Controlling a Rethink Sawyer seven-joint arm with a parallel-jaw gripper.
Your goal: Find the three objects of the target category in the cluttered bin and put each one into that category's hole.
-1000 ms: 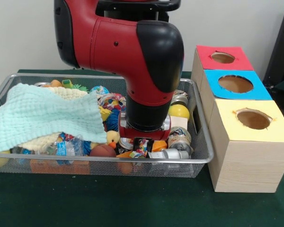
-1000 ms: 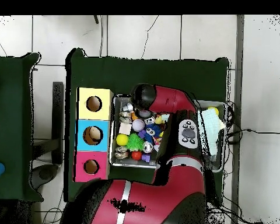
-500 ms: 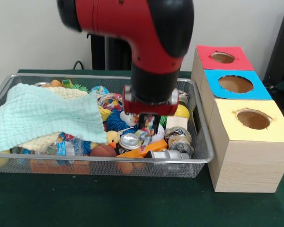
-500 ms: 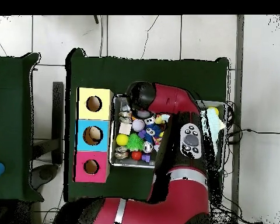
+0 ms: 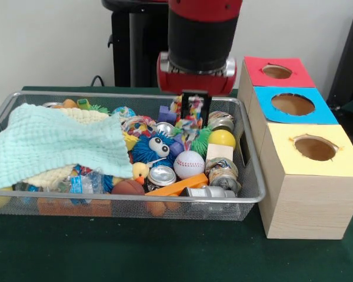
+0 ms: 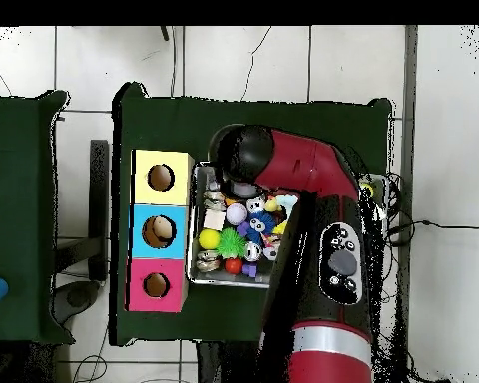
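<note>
Item: multicoloured rope toy [image 5: 191, 120], knotted cord in pink, green, yellow and white. Location: hanging clear above the wire bin [image 5: 254, 189], over the blue googly-eyed fuzzy ball [image 5: 153, 147] and the baseball [image 5: 189, 164]. Long axis: vertical, upper end pinched in the tool [image 5: 193, 101], frayed lower end pointing down at 6 o'clock.

Tool: black fingers clenched on the rope toy's top, beneath the red wrist; the arm comes down from 12 o'clock in the front view.

Key relation: the three-hole box stands outside the bin at 3 o'clock from the toy in the front view. Red hole [image 5: 276, 71] is farthest back, blue hole [image 5: 293, 104] in the middle, yellow hole [image 5: 315, 148] nearest the camera. Judged: the coming carry runs toward 3 o'clock, past the bin's right rim; which hole matches the toy's category cannot be told.

Bin remainder: mint knitted cloth [image 5: 53, 144] over the 9 o'clock half, yellow ball [image 5: 222, 138], cans [image 5: 162, 175], rubber duck [image 5: 140, 171].
</note>
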